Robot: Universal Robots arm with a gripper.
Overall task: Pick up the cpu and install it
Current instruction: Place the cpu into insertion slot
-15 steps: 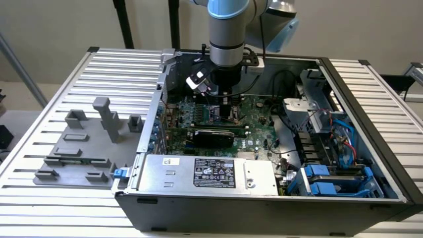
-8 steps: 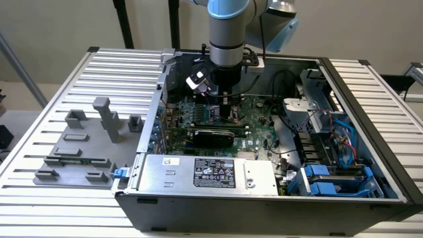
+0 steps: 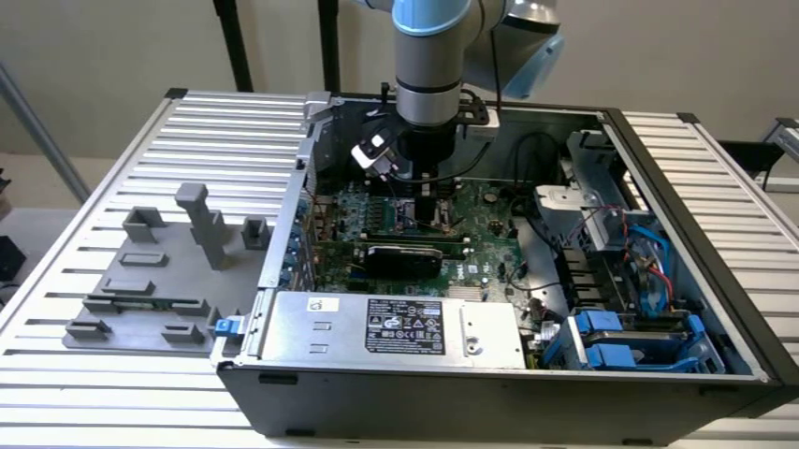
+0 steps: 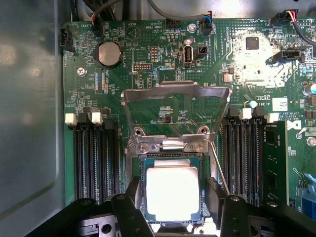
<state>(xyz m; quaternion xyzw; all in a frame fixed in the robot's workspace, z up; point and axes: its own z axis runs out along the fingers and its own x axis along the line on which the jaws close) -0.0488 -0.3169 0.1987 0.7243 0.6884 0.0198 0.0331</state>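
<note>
The cpu (image 4: pixel 173 193), a square chip with a bright silvery top and a thin green rim, lies level inside the black-framed socket (image 4: pixel 139 170) on the green motherboard (image 4: pixel 148 64). My gripper (image 4: pixel 172 183) reaches straight down over it. One black finger (image 4: pixel 134 195) presses against one edge of the chip and the other finger (image 4: pixel 212 193) against the opposite edge, so the gripper is shut on the cpu. The socket's metal load plate (image 4: pixel 175 94) is swung up and open behind the chip. In the exterior view my gripper (image 3: pixel 418 182) hangs low inside the open computer case (image 3: pixel 500 388).
Black memory slots (image 4: pixel 96 158) flank the socket on both sides, one holding a green module (image 4: pixel 275 163). A thin socket lever (image 4: pixel 219 170) stands beside the far finger. A coin cell (image 4: pixel 108 53) sits farther up the board. Grey fixture blocks (image 3: pixel 168 253) stand at the exterior view's left.
</note>
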